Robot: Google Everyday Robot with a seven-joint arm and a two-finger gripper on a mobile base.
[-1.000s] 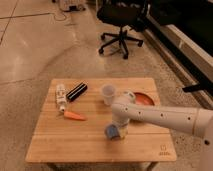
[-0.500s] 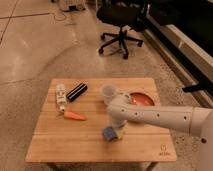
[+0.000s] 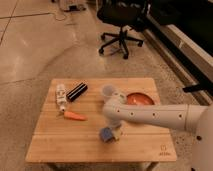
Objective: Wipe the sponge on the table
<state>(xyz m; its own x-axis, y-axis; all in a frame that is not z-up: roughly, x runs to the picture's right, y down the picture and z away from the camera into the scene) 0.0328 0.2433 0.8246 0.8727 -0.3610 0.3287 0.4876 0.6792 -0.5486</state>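
Nearest to us is the front edge of the light-wood slatted surface (image 3: 60, 145), with a small dark logo (image 3: 162, 148) at its near right corner. A little further in, near the middle of the front half, we see the light-blue sponge (image 3: 105, 134) lying on the wood. The pincer (image 3: 115, 132) is down at the sponge's right side, touching or all but touching it; the pincer is closed, but we cannot tell whether it is gripping the sponge. The white arm (image 3: 155, 116) reaches in from the right and crosses the right half of the surface to get there. To the left of the sponge, and apart from it, an orange carrot (image 3: 75, 116) lies on its side. Beyond the carrot, a white bottle (image 3: 61, 96) lies near the left edge, with a black cylinder (image 3: 77, 91) lying just beside it. Toward the far edge we see a pale cup (image 3: 109, 91) and, to its right, an orange bowl (image 3: 140, 99) partly hidden by the arm. Past the surface, on the polished floor (image 3: 35, 45), stands a black office chair (image 3: 121, 22).
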